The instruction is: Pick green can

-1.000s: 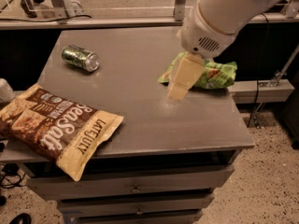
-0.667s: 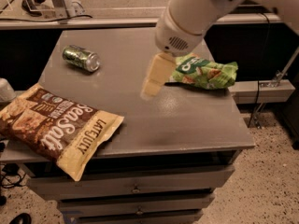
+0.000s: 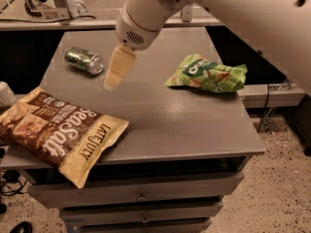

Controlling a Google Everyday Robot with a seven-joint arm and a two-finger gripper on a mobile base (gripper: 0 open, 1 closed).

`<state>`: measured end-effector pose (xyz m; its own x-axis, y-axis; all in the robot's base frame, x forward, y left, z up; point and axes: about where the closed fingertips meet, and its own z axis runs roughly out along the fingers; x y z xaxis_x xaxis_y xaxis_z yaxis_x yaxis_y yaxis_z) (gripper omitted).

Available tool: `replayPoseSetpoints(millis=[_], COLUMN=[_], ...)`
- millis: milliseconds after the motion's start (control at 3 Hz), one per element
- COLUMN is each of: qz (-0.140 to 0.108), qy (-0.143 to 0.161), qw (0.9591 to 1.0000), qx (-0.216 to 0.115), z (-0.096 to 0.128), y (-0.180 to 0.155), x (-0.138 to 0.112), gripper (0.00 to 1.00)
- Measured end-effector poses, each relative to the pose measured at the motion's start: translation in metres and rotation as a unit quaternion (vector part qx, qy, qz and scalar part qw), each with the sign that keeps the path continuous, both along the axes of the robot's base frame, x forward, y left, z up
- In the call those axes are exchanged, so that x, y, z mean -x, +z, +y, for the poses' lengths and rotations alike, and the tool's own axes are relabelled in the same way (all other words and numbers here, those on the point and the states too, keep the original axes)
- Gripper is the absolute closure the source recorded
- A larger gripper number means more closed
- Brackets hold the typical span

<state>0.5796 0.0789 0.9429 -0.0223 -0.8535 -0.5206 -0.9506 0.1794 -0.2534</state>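
The green can (image 3: 84,60) lies on its side at the back left of the grey table (image 3: 175,115), dark green with a shiny silver end facing right. My gripper (image 3: 112,83) hangs from the white arm above the table, just right of the can and slightly nearer to me, apart from it. One pale yellow finger (image 3: 118,68) shows, pointing down and left.
A bright green chip bag (image 3: 208,74) lies at the right of the table. A large brown snack bag (image 3: 56,132) lies at the front left, overhanging the edge. Drawers (image 3: 141,196) sit below the table top. A white object (image 3: 6,94) stands at the far left.
The arm and gripper have swung left across the table, from beside the green chip bag to just right of the green can. The can and bags have not moved.
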Motion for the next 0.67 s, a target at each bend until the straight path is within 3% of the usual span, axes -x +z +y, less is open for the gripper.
replayPoseSetpoints(millis=[667], qz=[0.002], qy=[0.012], qw=[0.9996], qx=[-0.027], z=[0.073], y=[-0.017], x=[-0.041], gripper=[0.0])
